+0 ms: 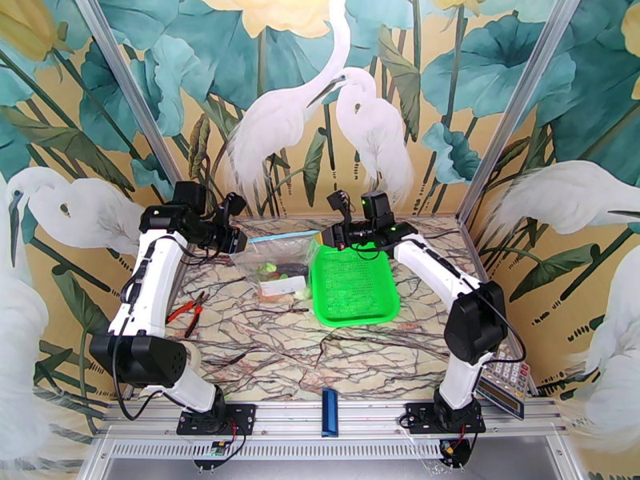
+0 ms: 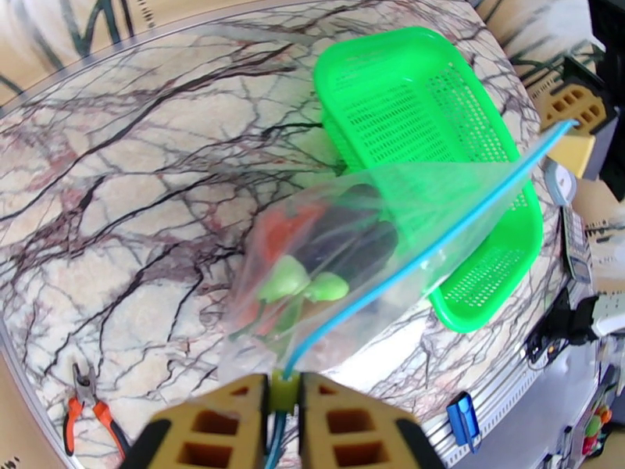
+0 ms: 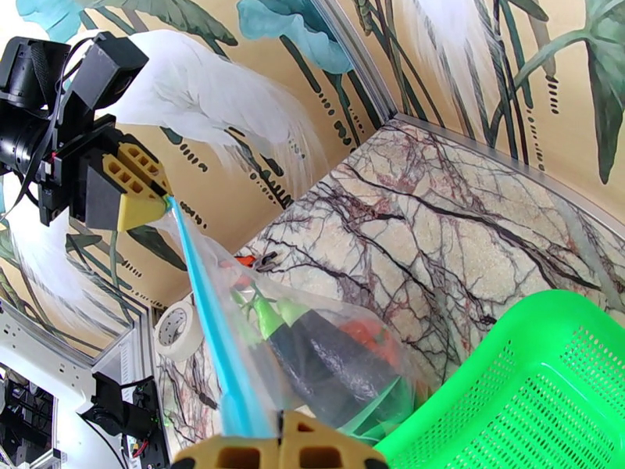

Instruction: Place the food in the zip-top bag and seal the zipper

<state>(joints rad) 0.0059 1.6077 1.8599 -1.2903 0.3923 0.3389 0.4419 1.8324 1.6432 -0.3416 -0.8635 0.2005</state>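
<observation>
Two end effectors (image 2: 285, 388) (image 3: 280, 439) pinch the zipper (image 2: 437, 242) at opposite ends.

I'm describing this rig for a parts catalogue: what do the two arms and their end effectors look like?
The left arm and right arm have white link shells, black joint housings and thin black cables alongside. A small green light glows near each wrist. The left end effector and right end effector carry blocky mustard-yellow fingers with square cut-outs.
</observation>
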